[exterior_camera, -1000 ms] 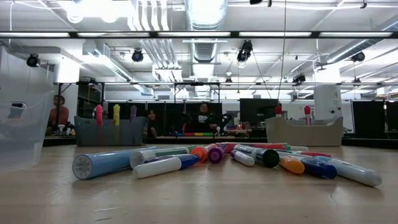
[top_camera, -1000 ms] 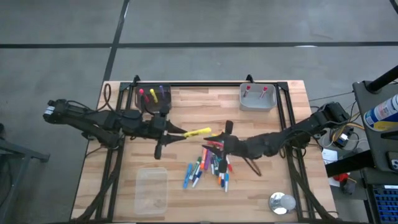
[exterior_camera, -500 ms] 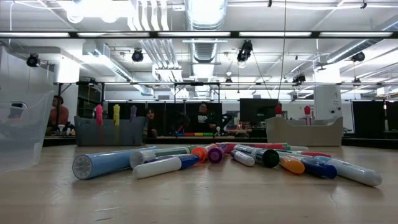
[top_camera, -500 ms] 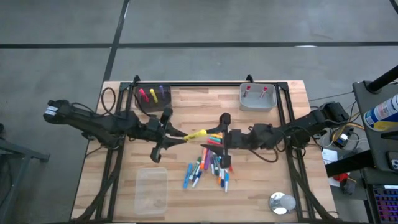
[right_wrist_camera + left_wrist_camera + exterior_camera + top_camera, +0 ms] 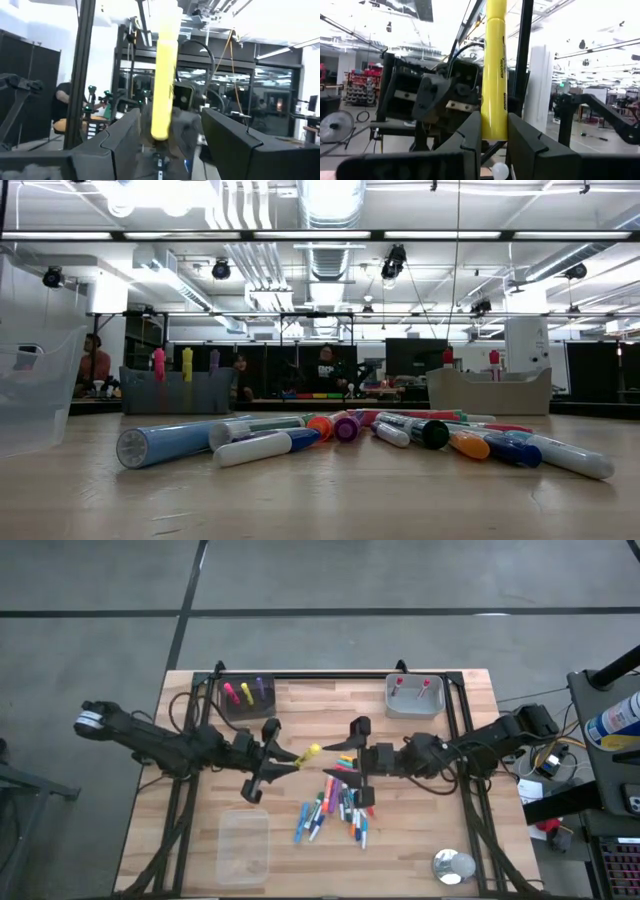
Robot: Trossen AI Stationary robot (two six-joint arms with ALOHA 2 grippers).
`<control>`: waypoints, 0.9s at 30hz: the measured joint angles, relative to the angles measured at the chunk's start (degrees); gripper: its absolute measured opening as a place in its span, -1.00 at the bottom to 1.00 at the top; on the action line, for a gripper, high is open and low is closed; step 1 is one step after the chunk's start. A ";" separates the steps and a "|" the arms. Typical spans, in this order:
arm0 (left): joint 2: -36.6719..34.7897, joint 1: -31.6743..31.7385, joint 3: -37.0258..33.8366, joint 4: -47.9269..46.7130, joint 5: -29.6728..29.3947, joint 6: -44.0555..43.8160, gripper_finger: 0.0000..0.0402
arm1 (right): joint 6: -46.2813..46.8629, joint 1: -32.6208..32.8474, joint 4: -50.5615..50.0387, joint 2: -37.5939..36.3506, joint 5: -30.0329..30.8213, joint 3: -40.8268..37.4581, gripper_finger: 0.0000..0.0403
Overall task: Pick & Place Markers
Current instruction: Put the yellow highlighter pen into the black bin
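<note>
Room: an open hall with ceiling lights and ducts behind the bench; people (image 5: 327, 368) sit far off in the low view.
Bench: pale wood (image 5: 300, 850) in a black frame, both arms reaching in over it from the sides.
Left claw: (image 5: 283, 758) raised over the middle of the bench, fingers (image 5: 470, 142) clamped on the lower end of a yellow marker (image 5: 309, 753).
Yellow marker: stands up out of the left claw in the left wrist view (image 5: 495, 70), its far end pointing toward the right claw.
Right claw: (image 5: 357, 758) faces the left claw from just beyond the yellow marker's tip, fingers (image 5: 122, 132) set wide apart, with the marker (image 5: 164, 75) showing between them; whether either touches it, I cannot tell.
Markers: a loose pile (image 5: 340, 805) of mixed colours lies on the bench under and just beside the right claw; in the low view they lie in a row (image 5: 350, 432).
Dark bin: (image 5: 247, 698) beyond the left claw at the bench's far edge, with 3 markers, pink, yellow and purple, standing in it.
Grey bin: (image 5: 414, 697) beyond the right claw at the far edge, with 2 red-topped markers.
Clear tub: (image 5: 243, 847) on the near side of the left claw.
Round shiny thing: (image 5: 452, 864) near the bench's front corner, well apart from the right claw.
</note>
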 joint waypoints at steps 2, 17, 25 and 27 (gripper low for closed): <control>1.06 0.02 -0.24 1.20 -0.01 -0.01 -0.68 | 0.00 0.02 -0.11 0.87 -0.06 1.16 0.03; 7.81 -0.02 -0.54 10.53 -0.10 0.65 -0.68 | 2.33 -0.65 -2.49 3.58 -0.23 5.15 0.03; 8.53 -0.01 -0.55 11.19 -0.41 1.36 -0.68 | 3.91 -0.80 -3.39 3.58 -1.55 5.37 0.02; 8.55 0.00 -0.55 11.18 -0.41 1.92 -0.68 | 4.15 -0.94 -3.52 3.56 -1.80 5.37 -0.01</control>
